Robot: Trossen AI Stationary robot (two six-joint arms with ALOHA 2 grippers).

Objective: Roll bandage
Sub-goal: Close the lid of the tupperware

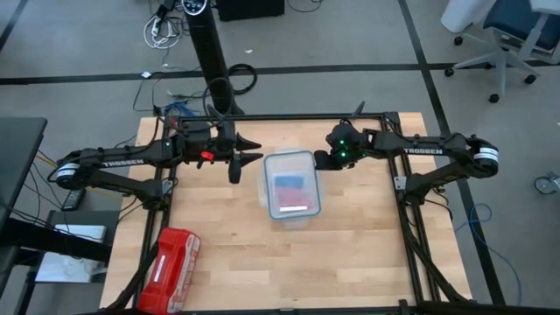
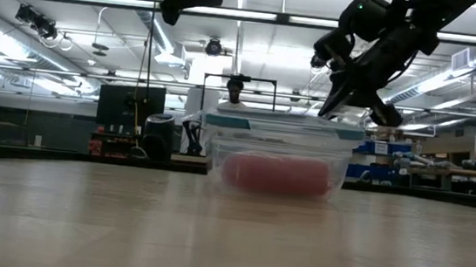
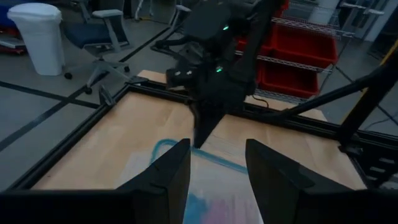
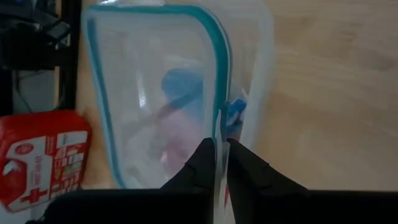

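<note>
The blue bandage lies inside a clear plastic container, next to a pink roll, and shows through the clear teal-rimmed lid. The container stands mid-table. My right gripper is shut on the lid's edge at the container's far right corner. My left gripper is open and empty. It hovers high above the table, just left of the container's far left corner. My right gripper pinches the lid's teal-rimmed edge between its two fingers, near the lid's far right corner. The fingers slant down from the table's far right side. The rest of the lid lies over the container; how far the held edge is raised I cannot tell.
A red first-aid pack lies at the near left corner of the table. A black frame rail runs along the far edge. Bare wood lies near and right of the container.
</note>
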